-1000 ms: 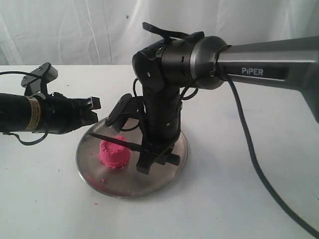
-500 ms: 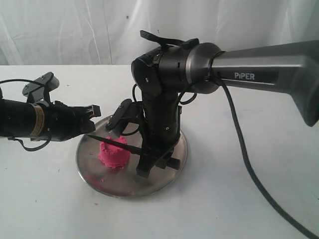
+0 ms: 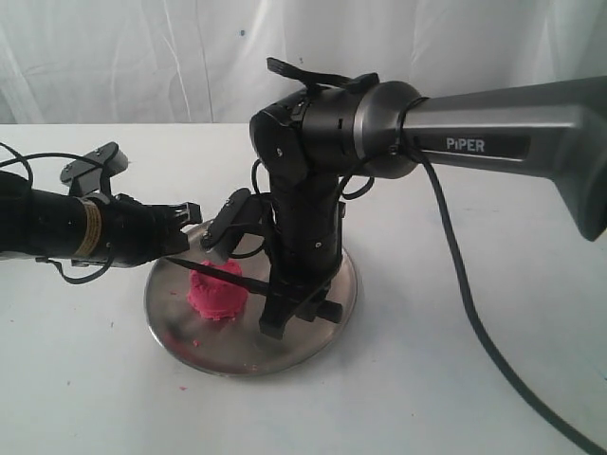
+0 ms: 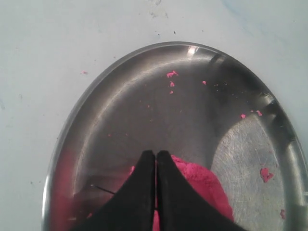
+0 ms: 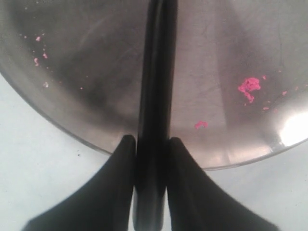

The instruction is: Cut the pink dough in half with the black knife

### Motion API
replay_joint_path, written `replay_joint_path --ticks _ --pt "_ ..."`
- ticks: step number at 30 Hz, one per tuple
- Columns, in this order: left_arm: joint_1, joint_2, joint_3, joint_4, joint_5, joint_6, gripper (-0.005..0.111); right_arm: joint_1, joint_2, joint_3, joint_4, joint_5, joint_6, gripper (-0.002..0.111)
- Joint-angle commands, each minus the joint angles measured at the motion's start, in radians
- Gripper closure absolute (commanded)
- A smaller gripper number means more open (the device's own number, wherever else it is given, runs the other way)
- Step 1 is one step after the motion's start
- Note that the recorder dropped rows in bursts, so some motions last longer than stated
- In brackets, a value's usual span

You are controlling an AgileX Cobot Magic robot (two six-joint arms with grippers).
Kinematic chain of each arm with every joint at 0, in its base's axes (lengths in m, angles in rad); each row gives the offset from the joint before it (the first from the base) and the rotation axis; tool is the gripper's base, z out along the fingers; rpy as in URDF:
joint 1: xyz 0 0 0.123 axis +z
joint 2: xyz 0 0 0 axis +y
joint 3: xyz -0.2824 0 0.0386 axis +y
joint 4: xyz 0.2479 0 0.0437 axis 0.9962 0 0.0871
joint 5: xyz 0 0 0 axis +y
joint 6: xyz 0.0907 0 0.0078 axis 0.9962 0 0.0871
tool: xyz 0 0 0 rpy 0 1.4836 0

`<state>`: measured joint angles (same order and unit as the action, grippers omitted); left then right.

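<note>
White table point(image 3: 85, 379), pink dough point(image 3: 216, 294) beside right hand point(image 3: 296, 308), under black knife point(image 3: 223, 273)

On the plate: bright pink soft dough lump point(image 3: 216, 294), ridged surface. Round silvery steel plate point(image 3: 218, 355) is mirror-grey with dull scratch marks, flecked with small pink crumbs point(image 5: 249, 86). Over the plate: slim all-black knife point(image 3: 232, 275), matte. Around the plate: white counter point(image 3: 95, 398), a few pink specks. Beyond the plate: grey metal arm link point(image 3: 550, 109) with white lettering; white draped cloth backdrop point(image 3: 142, 57).

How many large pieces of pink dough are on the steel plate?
1. The pink dough is one lump on the steel plate, under the black knife. Elsewhere only crumbs; the right arm hides some plate.
</note>
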<state>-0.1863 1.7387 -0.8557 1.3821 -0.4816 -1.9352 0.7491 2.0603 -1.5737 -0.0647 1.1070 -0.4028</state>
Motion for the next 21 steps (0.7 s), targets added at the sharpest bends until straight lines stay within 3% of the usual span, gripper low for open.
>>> replay_joint_path --ticks 1,15,18,21 --pt "-0.006 -0.003 -0.003 0.012 0.003 0.005 0.099 -0.007 -0.005 -0.006 0.006 -0.006 -0.012 0.108" --pt "0.015 -0.09 -0.001 0.015 -0.042 -0.017 0.1 -0.007 0.016 -0.006 0.019 -0.006 -0.012 0.108" --pt "0.036 -0.097 0.011 0.015 -0.061 -0.037 0.107 -0.007 0.016 -0.006 0.019 -0.006 -0.012 0.108" --pt "0.038 -0.091 0.04 0.015 -0.066 -0.038 0.107 -0.007 0.016 -0.006 0.021 -0.006 -0.012 0.108"
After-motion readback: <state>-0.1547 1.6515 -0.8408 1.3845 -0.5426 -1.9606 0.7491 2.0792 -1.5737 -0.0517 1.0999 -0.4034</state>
